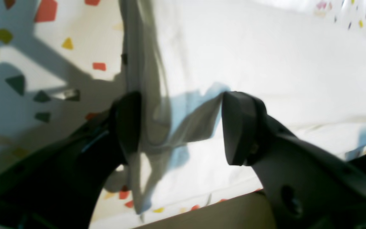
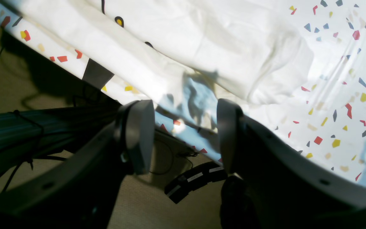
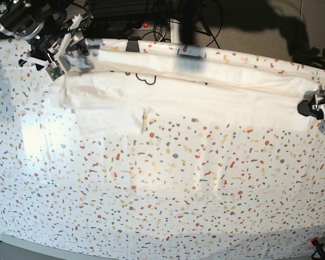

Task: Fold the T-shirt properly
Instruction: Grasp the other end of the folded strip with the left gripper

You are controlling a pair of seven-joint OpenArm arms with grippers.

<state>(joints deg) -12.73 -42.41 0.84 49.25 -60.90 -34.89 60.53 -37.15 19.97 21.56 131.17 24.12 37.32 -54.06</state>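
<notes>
The white T-shirt lies stretched in a long folded band along the far edge of the table. My right gripper is at its left end. In the right wrist view this gripper is open, and a shaded corner of the shirt lies beyond its jaws at the table edge. My left gripper is at the shirt's right end. In the left wrist view this gripper is part open, and a loose fold of the shirt hangs between the jaws against one finger.
The speckled table cover spreads over the whole table in front of the shirt. Behind the far edge there is dark floor with cables and a black part. A power strip lies at the back.
</notes>
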